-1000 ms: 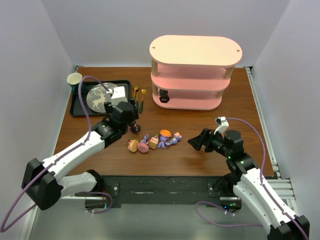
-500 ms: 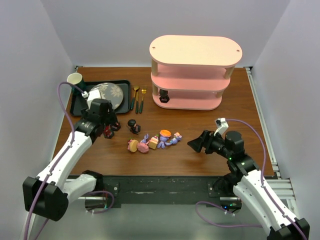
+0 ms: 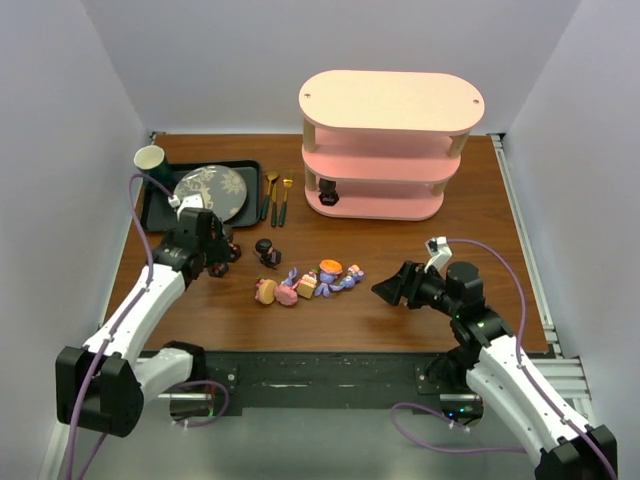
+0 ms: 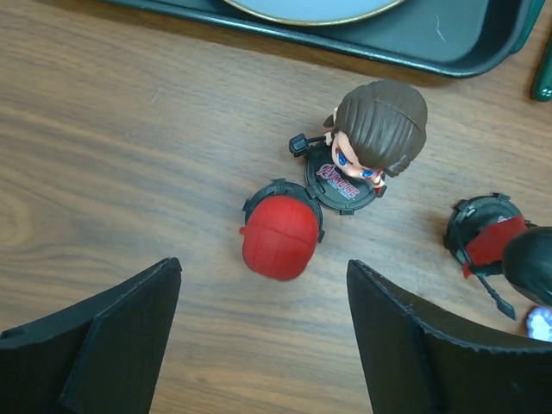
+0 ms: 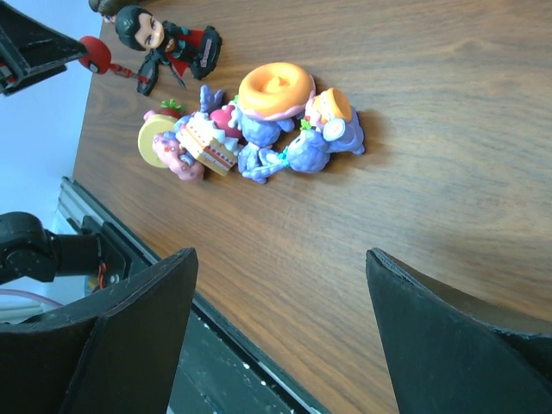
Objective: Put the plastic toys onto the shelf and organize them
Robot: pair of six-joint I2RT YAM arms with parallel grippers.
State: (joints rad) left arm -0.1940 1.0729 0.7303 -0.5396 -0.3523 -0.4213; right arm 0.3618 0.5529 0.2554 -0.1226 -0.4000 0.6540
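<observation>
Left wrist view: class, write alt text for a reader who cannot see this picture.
The open left gripper hangs over a wooden table, a red-headed figurine just beyond its black fingers. A brown-haired figurine sits close behind that, a black-and-red one at the right edge, a dark tray along the top.

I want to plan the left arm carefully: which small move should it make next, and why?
Probably lower the open left pincer straight down around the red-headed figurine, then close. That toy sits nearly centred between the two fingers, on bare wood. The brown-haired figurine stands right beside it, so the descent should stay narrow.
</observation>
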